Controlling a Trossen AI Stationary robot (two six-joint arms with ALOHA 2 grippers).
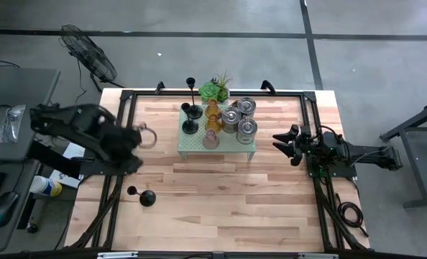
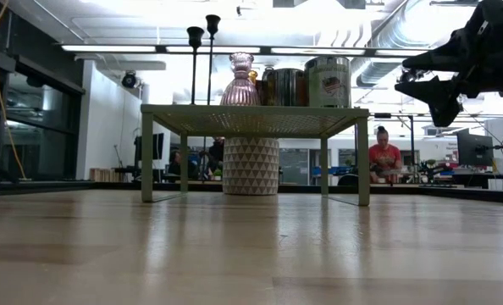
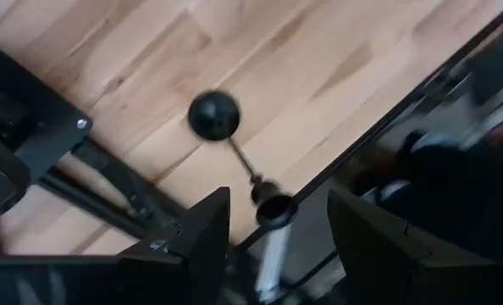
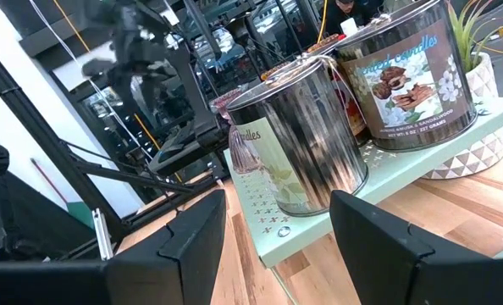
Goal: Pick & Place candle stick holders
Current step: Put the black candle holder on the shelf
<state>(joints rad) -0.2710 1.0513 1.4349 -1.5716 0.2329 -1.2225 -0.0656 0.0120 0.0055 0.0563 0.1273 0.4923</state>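
A black candle stick holder [image 1: 143, 196] lies on its side on the wooden surface [image 1: 221, 194], near the front left, well apart from the others. In the left wrist view its round base [image 3: 214, 115] and thin stem are seen, with the little cup end [image 3: 273, 209] close to the edge of the surface. The left pincer [image 3: 279, 230] hangs above it with its two fingers spread and nothing between them. It is likely that this holder is the next one to be picked up. For a good grab, the pincer should be brought down over the thin stem, with one finger on each side, and pressed together only when the stem sits in the middle. The stem is thin and the base is round, so the holder may roll away if it is pushed from one side.

Farther back, the pale green stand [image 1: 192, 146] carries the other holders: two black ones [image 1: 190, 115], the amber glass ones [image 1: 213, 116] and the silvery tins [image 1: 241, 119]. A green plant [image 1: 215, 90] sits behind them.

The right pincer [image 1: 284, 144] waits beside the stand, near the tins, spread and empty.

The left arm is blurred in the high view, so its exact height cannot be told. The fallen holder is not seen in the low view. How many amber holders there are is hard to tell.
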